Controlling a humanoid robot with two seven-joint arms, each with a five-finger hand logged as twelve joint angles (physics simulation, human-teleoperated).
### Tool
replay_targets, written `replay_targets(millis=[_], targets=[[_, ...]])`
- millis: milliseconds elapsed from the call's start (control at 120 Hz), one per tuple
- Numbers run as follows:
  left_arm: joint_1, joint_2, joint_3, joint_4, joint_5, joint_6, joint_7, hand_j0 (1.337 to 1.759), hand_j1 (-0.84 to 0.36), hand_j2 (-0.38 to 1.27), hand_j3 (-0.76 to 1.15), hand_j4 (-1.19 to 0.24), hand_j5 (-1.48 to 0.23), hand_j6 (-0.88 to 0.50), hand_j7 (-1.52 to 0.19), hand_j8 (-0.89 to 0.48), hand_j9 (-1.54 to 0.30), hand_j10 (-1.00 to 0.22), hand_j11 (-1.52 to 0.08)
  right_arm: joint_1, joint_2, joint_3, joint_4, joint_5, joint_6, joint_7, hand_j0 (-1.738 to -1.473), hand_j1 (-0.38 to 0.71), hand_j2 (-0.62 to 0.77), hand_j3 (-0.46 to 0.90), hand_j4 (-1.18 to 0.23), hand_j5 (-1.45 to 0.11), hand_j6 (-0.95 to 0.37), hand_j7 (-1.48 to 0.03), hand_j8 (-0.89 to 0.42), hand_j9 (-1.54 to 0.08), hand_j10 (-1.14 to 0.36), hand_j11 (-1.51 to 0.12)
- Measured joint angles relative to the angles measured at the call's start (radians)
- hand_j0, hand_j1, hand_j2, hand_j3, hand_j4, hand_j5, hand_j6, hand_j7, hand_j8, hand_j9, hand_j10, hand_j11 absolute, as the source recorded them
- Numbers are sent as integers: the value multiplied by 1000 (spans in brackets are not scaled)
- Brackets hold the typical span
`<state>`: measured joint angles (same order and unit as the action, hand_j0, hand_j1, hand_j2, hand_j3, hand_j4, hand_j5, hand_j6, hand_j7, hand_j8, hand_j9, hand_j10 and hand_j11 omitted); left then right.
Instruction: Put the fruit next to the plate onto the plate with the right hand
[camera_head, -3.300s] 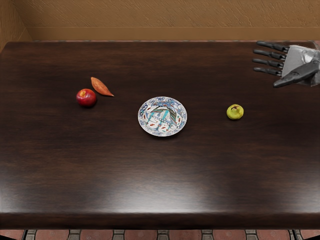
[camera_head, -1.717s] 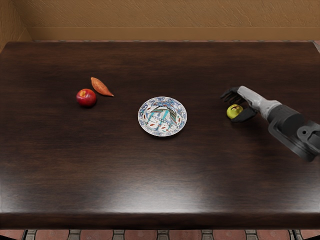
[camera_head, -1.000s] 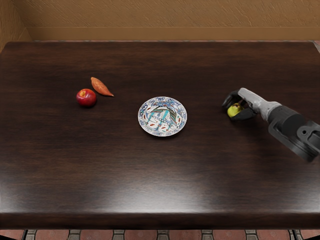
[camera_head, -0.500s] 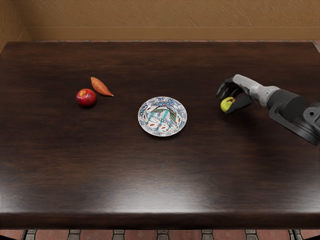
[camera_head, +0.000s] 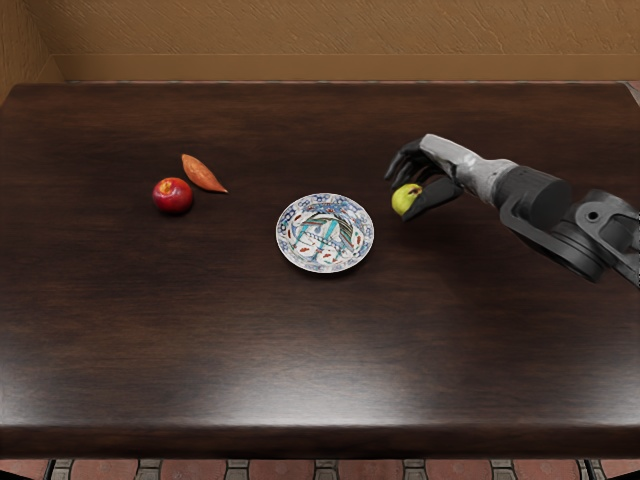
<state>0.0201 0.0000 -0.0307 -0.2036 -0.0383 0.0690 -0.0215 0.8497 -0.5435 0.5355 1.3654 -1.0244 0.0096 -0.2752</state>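
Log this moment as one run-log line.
right hand: shut on green fruit | green fruit: held right of plate, not on it | left hand: not in view | step: placing not yet done

Soft, even light falls from above onto the dark surface (camera_head: 320, 330), which reads dim overall. A broad, pale sheen spreads across its near half, strongest toward the front edge, with wood grain showing through. The tan wall (camera_head: 330, 40) behind is brighter than most of the table. Shadows are faint and tight under the plate (camera_head: 284, 236) and the red apple (camera_head: 172, 194). The black fingers (camera_head: 402, 160) of the right hand (camera_head: 425, 175) nearly merge with the wood, while the green fruit (camera_head: 405, 198) they hold catches the light. Focus is crisp throughout, and edges run straight.
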Motion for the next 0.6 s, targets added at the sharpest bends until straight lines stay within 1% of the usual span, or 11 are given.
replay_targets(millis=[100, 350, 600], targets=[[0, 0, 0, 0, 0, 0, 0, 1658, 349, 0, 0, 0, 0, 0, 0, 0, 0, 0, 0, 0, 31, 7, 0, -1, -3, 1, -1658, 291, 389, 0, -671, -913, -683, -890, -485, -898, -533, -888], [0, 0, 0, 0, 0, 0, 0, 1658, 349, 0, 0, 0, 0, 0, 0, 0, 0, 0, 0, 0, 146, 10, -3, 0, -4, 2, -1658, 294, 400, 0, -677, -932, -693, -902, -478, -914, -524, -900], [0, 0, 0, 0, 0, 0, 0, 1658, 349, 0, 0, 0, 0, 0, 0, 0, 0, 0, 0, -3, 213, 5, -10, -2, -6, 2, -1658, 302, 433, 0, -690, -946, -705, -918, -485, -927, -536, -915]])
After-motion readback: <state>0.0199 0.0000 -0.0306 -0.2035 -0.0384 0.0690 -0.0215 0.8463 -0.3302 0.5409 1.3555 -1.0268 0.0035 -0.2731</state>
